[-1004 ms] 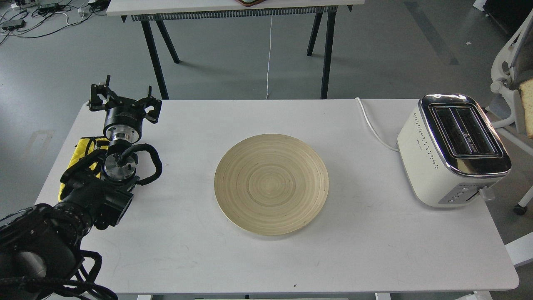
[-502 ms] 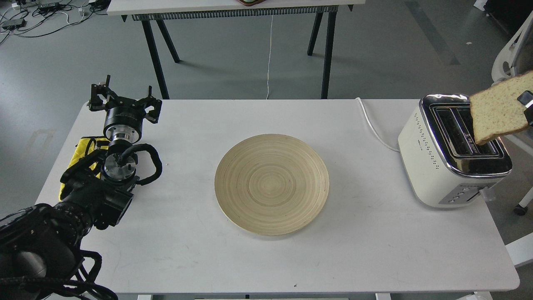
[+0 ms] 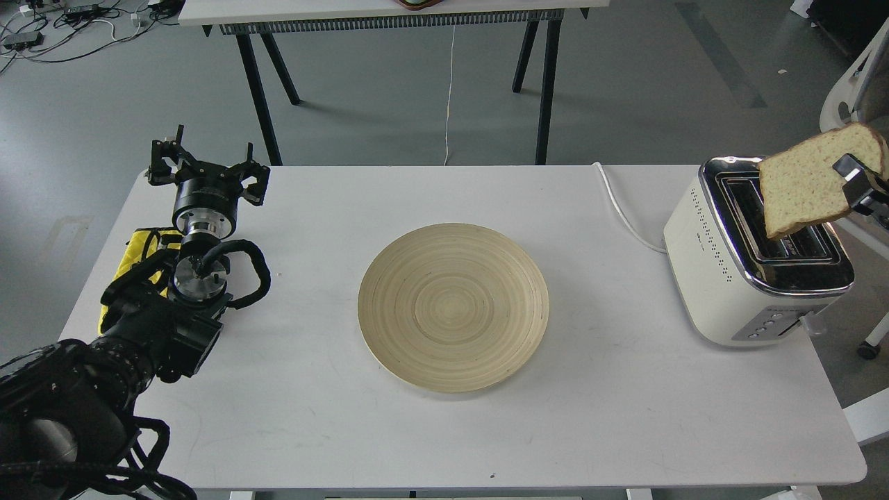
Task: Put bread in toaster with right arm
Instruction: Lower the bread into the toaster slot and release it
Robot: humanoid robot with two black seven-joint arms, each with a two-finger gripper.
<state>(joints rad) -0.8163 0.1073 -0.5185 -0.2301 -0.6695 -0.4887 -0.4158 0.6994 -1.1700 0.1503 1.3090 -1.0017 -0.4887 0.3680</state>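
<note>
The bread (image 3: 806,184), a pale tan slice with a brown crust, hangs tilted just above the toaster's slots. My right gripper (image 3: 861,186) is shut on its right edge, coming in from the right border; only its tip shows. The toaster (image 3: 753,257) is cream-white with a chrome top and two dark slots, and stands at the table's right end. My left gripper (image 3: 207,170) is open and empty at the far left of the table, well apart from the bread.
A round wooden plate (image 3: 453,307) lies mid-table with nothing on it. A yellow cloth (image 3: 142,250) lies under my left arm. The toaster's white cord (image 3: 621,212) runs off the back edge. A white chair (image 3: 851,104) stands beyond the toaster; another table stands behind.
The bread came in from the right edge and moved left to above the toaster's slots, held by my right gripper. My left arm has not moved.
</note>
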